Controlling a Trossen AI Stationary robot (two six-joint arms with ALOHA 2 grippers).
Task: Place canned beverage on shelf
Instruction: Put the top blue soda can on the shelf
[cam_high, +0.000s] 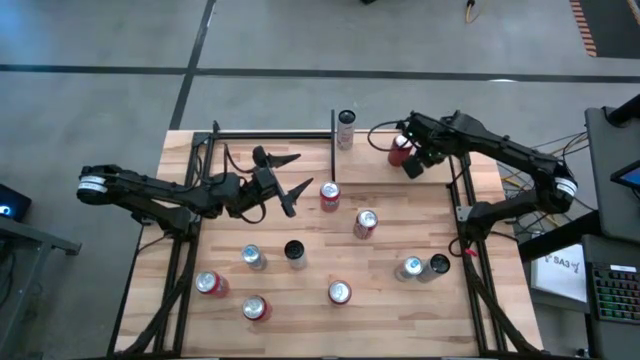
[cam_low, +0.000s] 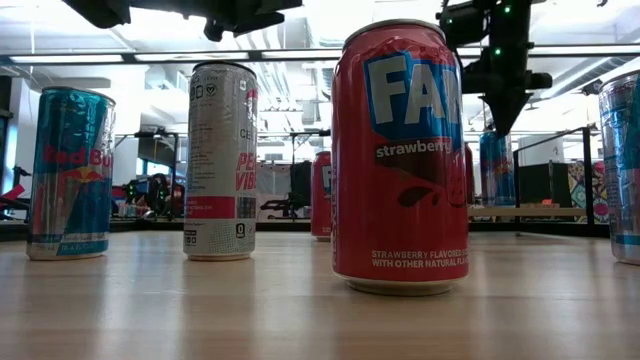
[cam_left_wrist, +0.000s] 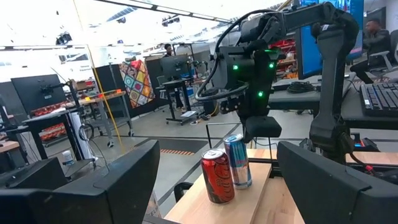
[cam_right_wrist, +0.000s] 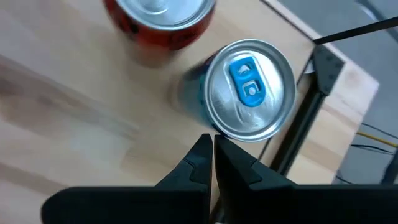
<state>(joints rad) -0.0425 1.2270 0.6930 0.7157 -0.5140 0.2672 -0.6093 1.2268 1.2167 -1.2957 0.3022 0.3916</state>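
The shelf (cam_high: 375, 168), a light-wood board with black rods, stands at the table's far right. On it stand a blue can with a silver top (cam_right_wrist: 250, 89) and a red can (cam_right_wrist: 160, 18), side by side (cam_left_wrist: 237, 160) (cam_left_wrist: 217, 175). A white can (cam_high: 345, 130) stands at its far left corner. My right gripper (cam_right_wrist: 211, 155) is shut and points steeply down just beside the blue can's top. My left gripper (cam_high: 285, 188) hovers open above the table's middle left, holding nothing. My right gripper's shut fingertips (cam_right_wrist: 202, 152) stand at the rim of the blue can's top (cam_right_wrist: 236, 134), coming from above. I cannot tell whether they touch it. The can stands upright on the shelf board.
Several more cans stand on the tabletop: two red ones (cam_high: 330, 195) (cam_high: 365, 222) near the middle, a silver (cam_high: 253, 257) and a black one (cam_high: 295, 252), and others toward the near edge (cam_high: 340, 292). The shelf's black post (cam_right_wrist: 311, 106) rises close to the blue can.
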